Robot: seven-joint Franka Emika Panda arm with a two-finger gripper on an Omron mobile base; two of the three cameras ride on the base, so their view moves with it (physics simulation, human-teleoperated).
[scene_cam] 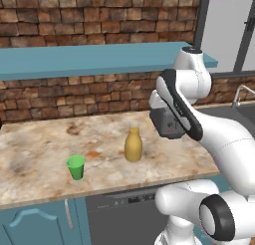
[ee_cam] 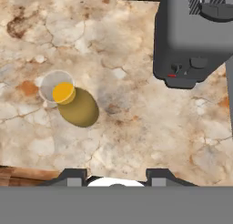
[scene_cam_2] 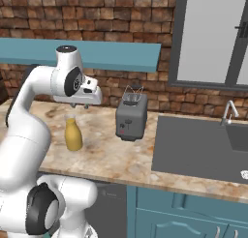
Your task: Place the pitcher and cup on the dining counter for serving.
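Gripper (ee_cam: pixel 116 175) hangs above the wall counter (scene_cam: pixel 45 139), fingers spread, holding nothing. Pitcher (ee_cam: pixel 78 105) stands upright below it and off to one side, between the cup (scene_cam: pixel 75 167) and the toaster (scene_cam_2: pixel 131 116). Neither vessel is grasped or moved yet; judged at the start, both transfers remaining.

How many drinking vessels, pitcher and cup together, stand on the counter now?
2. The pitcher stands mid-counter, left of the toaster. The cup stands further left, nearer the front edge. Others may be hidden behind the arm.
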